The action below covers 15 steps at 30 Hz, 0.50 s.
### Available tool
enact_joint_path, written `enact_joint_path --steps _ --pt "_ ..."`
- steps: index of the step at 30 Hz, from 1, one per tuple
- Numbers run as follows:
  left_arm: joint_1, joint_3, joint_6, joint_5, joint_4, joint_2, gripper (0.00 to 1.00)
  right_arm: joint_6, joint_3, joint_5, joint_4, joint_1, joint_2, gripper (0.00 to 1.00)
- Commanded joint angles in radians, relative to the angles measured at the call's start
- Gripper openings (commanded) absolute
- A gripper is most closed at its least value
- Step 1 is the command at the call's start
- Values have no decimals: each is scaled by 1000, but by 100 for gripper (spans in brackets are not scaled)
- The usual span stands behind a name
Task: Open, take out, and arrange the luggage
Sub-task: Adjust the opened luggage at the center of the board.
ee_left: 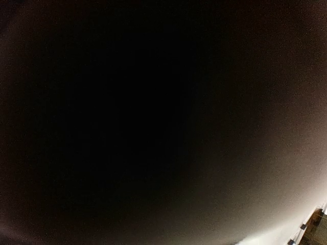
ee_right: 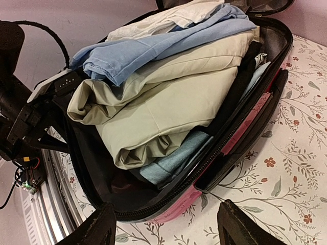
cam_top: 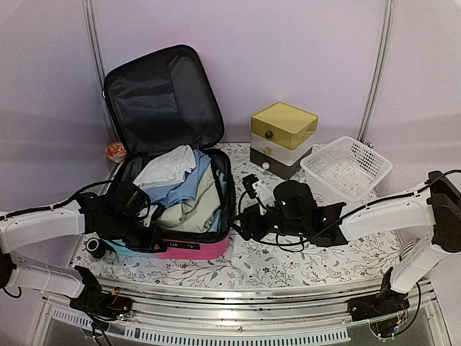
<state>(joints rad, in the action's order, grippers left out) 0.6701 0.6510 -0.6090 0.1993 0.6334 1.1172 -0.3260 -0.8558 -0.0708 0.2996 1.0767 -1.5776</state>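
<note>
Pink-fronted, one luggage (cam_top: pixel 194 249) lies open; left gripper (cam_top: pixel 142 229) clenched, right gripper (ee_right: pixel 171 225) spread empty

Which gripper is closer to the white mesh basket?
Right. The right gripper is left of the basket, beside the luggage; the left gripper is across the luggage at its near-left corner.

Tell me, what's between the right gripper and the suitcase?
Only bare flowered table lies between the right gripper and the suitcase, shown in the right wrist view.

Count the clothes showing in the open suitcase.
5 showing: white cloth on top, blue cloth beneath it, beige cloth below that, then black cloth, teal cloth at the bottom. More may be hidden.
</note>
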Motion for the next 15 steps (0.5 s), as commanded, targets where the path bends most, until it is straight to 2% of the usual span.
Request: enact_joint_path --steps 1,6,13,15 --pt "-92 33 32 -220 -148 -14 0 7 21 2 19 -8 38 70" --pt "-92 59 1 -195 -42 -148 9 7 23 2 20 -12 40 70" --pt "-92 111 -87 -193 118 -266 34 10 11 6 22 -15 31 70" --pt "-92 118 -139 -219 156 -284 37 10 9 6 23 -17 29 70"
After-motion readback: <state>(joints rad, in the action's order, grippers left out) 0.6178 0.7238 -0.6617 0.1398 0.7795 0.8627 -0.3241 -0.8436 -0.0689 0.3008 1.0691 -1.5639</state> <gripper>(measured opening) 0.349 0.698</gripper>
